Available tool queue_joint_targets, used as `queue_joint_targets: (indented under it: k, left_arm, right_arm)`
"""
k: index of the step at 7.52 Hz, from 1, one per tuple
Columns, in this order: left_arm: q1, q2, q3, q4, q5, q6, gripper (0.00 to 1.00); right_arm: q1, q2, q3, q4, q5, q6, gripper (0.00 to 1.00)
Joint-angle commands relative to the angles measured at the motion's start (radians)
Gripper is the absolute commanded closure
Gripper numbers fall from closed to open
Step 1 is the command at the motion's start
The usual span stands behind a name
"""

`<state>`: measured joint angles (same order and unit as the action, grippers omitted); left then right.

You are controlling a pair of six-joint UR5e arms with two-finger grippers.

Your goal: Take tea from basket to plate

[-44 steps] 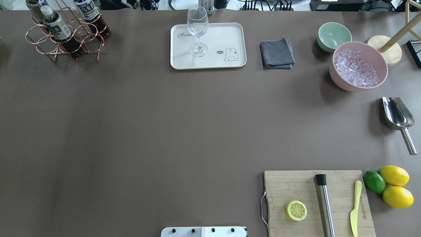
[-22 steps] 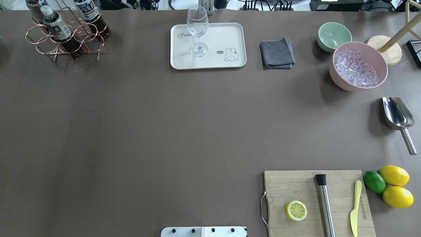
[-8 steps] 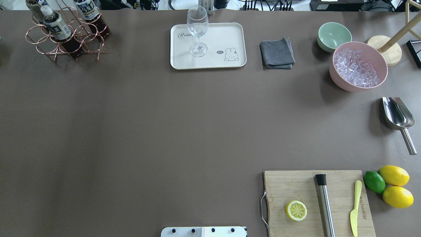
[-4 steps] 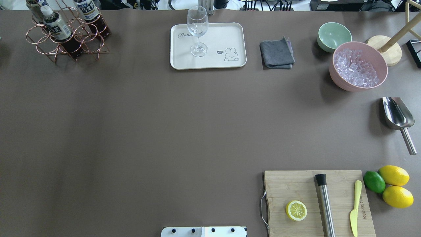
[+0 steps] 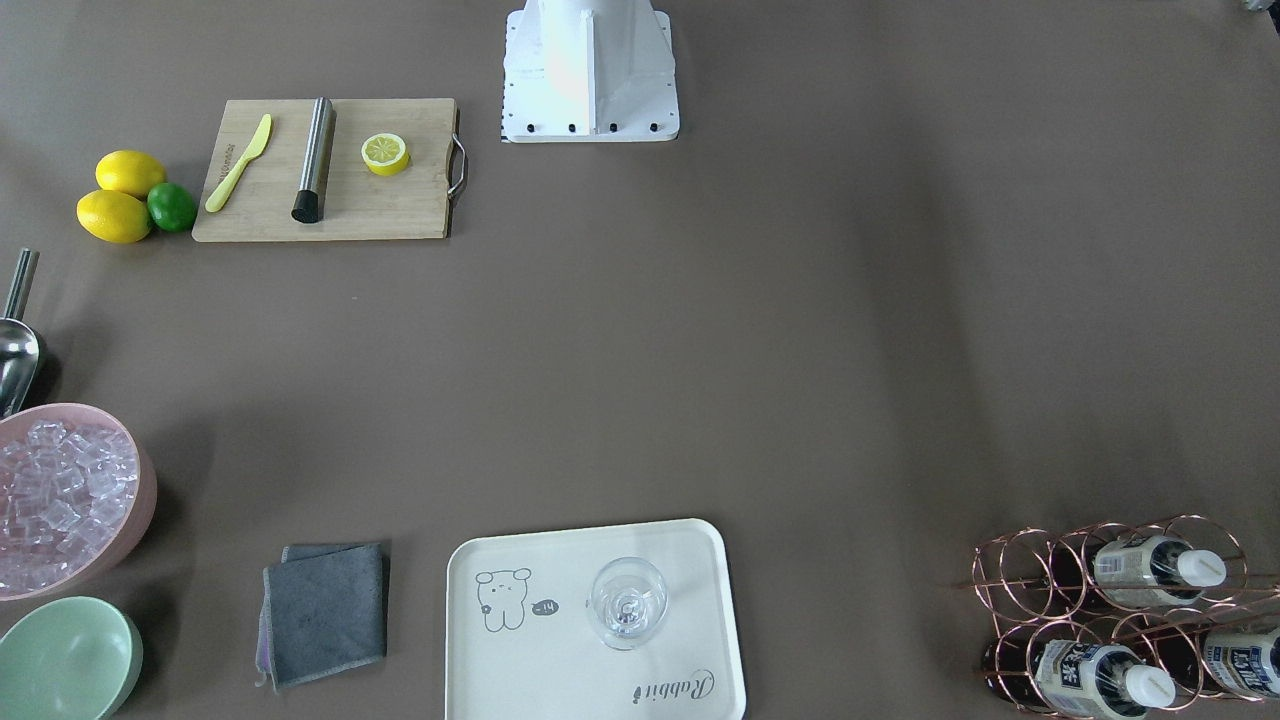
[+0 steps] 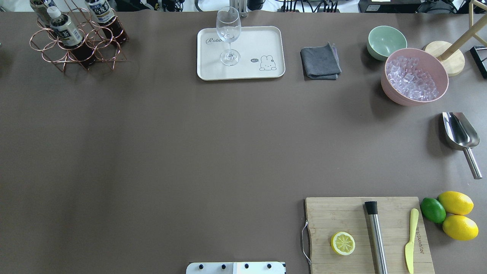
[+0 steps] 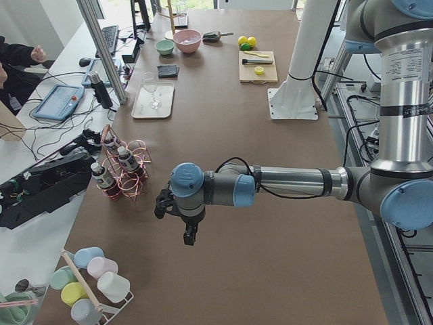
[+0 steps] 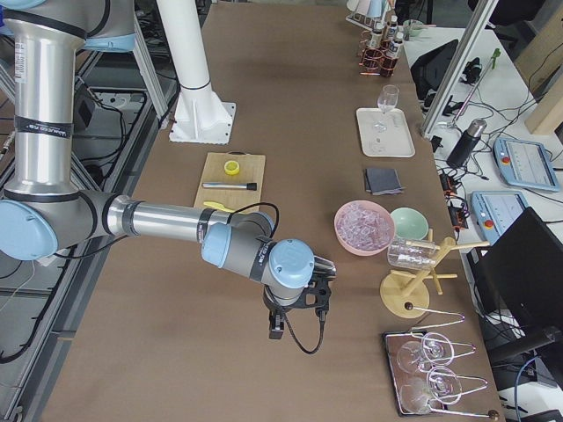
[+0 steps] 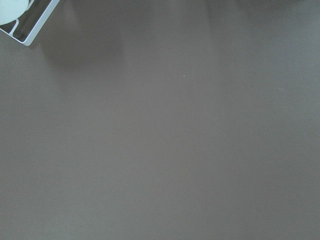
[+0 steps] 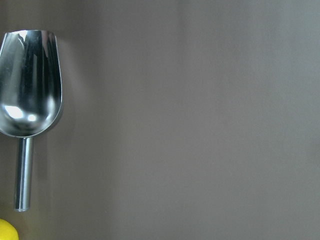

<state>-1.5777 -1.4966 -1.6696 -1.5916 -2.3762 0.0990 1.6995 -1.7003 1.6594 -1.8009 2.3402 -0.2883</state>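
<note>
Standing in the rings of the basket [image 6: 57, 61] at the far left corner of the table, all three bottles of tea [image 6: 64, 31] are untouched, and none is on the plate [image 6: 247, 70]. The plate lies well apart from the basket along the far edge, and it carries only a wine glass [image 6: 228, 34], with bare room on the bear-print side.

We judge the task to be at its very start, in the approach. The left gripper [image 7: 189, 233] hangs over bare table on the robot's side of the basket, near it but not touching. The right gripper [image 8: 275, 325] hovers near the metal scoop [image 10: 30, 85], far from the work. Both show only in the side views, so we cannot tell whether their fingers are spread or pressed together. They hold nothing.

The next move calls for the left arm to reach the basket, close on one bottle near its white cap, and lift it straight up until it clears the ring and the wire handle. Then it should carry the bottle across and set it down clear of the glass.

Against the earlier overhead frames, we see nothing on the table shifted: bottles, basket, plate and glass lie as they did.
</note>
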Motion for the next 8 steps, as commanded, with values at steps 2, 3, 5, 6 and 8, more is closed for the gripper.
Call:
queue_joint_targets:
  k: [2,3,5,6,8]
  left_arm:
    - [0.005,-0.081,-0.021,0.004,0.000,0.184,0.02]
    - [0.016,-0.124,-0.013,0.004,0.002,0.294,0.02]
    - [0.086,-0.236,-0.004,0.007,0.049,0.431,0.02]
    - [0.114,-0.328,0.017,0.053,0.089,0.518,0.02]
    - [0.088,-0.536,0.036,0.338,0.081,0.784,0.02]
  right_arm:
    - [0.003,-0.022,-0.009,0.000,0.007,-0.003,0.00]
    - [0.003,-0.035,-0.007,0.000,0.010,-0.002,0.00]
    - [0.006,-0.032,0.000,0.000,0.008,0.000,0.00]
    - [0.006,-0.032,0.000,0.002,0.010,0.000,0.00]
    - [0.006,-0.027,0.003,0.002,0.010,0.000,0.00]
